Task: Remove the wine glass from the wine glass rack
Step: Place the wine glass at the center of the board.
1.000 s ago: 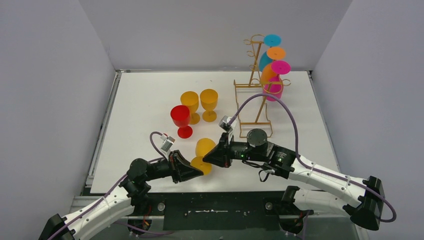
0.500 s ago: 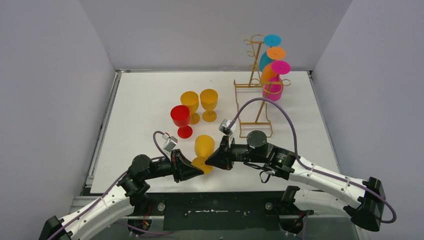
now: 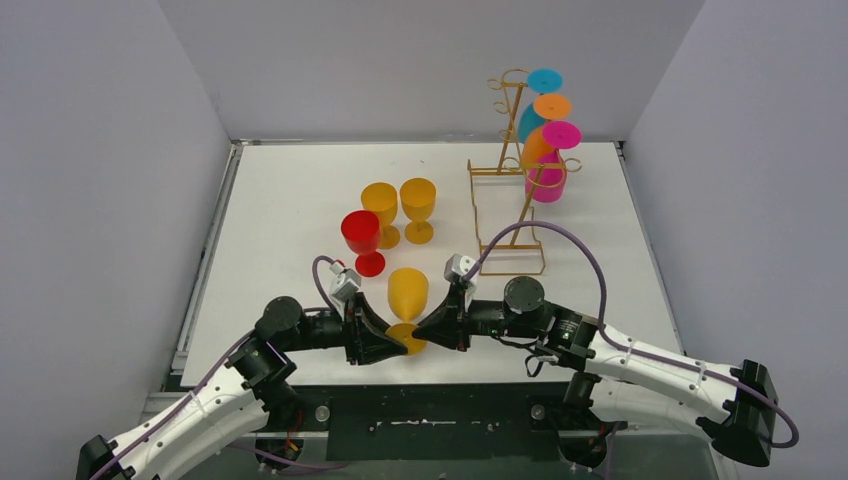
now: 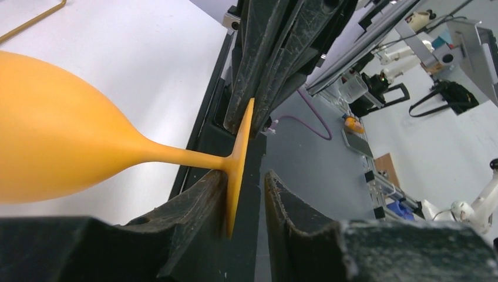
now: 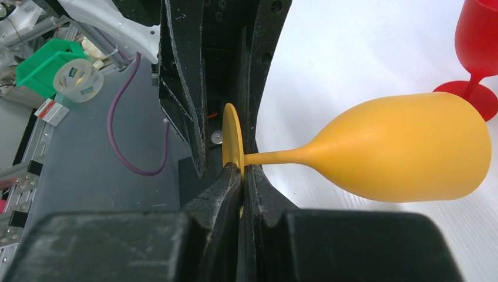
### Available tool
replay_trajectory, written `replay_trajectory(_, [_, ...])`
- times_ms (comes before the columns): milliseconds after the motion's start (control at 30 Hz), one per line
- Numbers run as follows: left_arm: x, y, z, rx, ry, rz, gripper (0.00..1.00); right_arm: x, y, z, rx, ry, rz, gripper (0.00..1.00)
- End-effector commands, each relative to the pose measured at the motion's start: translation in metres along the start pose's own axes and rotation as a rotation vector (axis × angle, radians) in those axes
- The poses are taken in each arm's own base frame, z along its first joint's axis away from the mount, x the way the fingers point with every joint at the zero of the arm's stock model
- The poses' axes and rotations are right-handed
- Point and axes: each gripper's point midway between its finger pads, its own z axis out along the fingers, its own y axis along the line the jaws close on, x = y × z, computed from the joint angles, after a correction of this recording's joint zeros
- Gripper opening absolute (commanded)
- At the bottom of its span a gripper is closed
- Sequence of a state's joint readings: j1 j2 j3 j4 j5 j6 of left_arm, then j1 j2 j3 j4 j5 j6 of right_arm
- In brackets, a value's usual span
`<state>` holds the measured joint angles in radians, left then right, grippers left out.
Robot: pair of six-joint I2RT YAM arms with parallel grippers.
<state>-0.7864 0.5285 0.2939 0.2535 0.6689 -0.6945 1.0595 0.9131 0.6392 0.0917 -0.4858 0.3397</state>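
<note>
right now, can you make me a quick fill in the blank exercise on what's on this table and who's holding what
1. The pincer shut on the foot of the held wine glass belongs to the ___ arm.
2. The left pincer stands ___ around that same foot.
3. The number of glasses hanging upside down on the wine glass rack is ___.
4. The red wine glass stands ___ on the table.

Missing words: right; open; three; upright
</note>
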Motion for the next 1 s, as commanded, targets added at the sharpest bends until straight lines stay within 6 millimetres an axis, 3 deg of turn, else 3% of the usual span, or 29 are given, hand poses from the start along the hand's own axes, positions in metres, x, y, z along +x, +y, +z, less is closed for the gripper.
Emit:
replay_trajectory(0, [-0.015, -0.028, -0.002, 0.096, 0.014, 0.118, 0.30, -0.031, 0.013, -0.005, -0.042, -0.136, -0.093, 0.00])
replay_trajectory(100, [-0.018, -0.030, -0.003, 0.100, -0.004, 0.164, 0.27, -0.036, 0.020, -0.008, -0.068, -0.148, -0.083, 0.00])
replay_trajectory(133, [-0.020, -0.028, -0.003, 0.094, -0.018, 0.181, 0.17, -0.037, 0.022, -0.009, -0.078, -0.149, -0.079, 0.00])
replay_trajectory(200, [-0.024, -0.025, -0.002, 0.083, -0.042, 0.202, 0.10, -0.038, 0.024, -0.009, -0.084, -0.150, -0.070, 0.00])
replay_trajectory(333, [-0.024, -0.022, 0.000, 0.084, -0.058, 0.205, 0.20, -0.041, 0.024, -0.011, -0.078, -0.176, -0.054, 0.00])
replay_trajectory(500, [-0.018, -0.022, 0.003, 0.115, -0.039, 0.178, 0.23, -0.035, 0.016, -0.004, -0.045, -0.147, -0.019, 0.00])
replay_trajectory(733, [-0.011, -0.017, 0.005, 0.107, -0.002, 0.190, 0.09, -0.039, 0.018, -0.002, -0.068, -0.185, -0.033, 0.00])
replay_trajectory(867, [-0.014, -0.003, 0.003, 0.034, -0.037, 0.218, 0.06, -0.042, 0.020, -0.002, -0.071, -0.182, -0.046, 0.00])
replay_trajectory(967, [-0.012, -0.009, 0.001, 0.080, -0.058, 0.269, 0.06, -0.039, 0.019, -0.002, -0.070, -0.173, -0.037, 0.00])
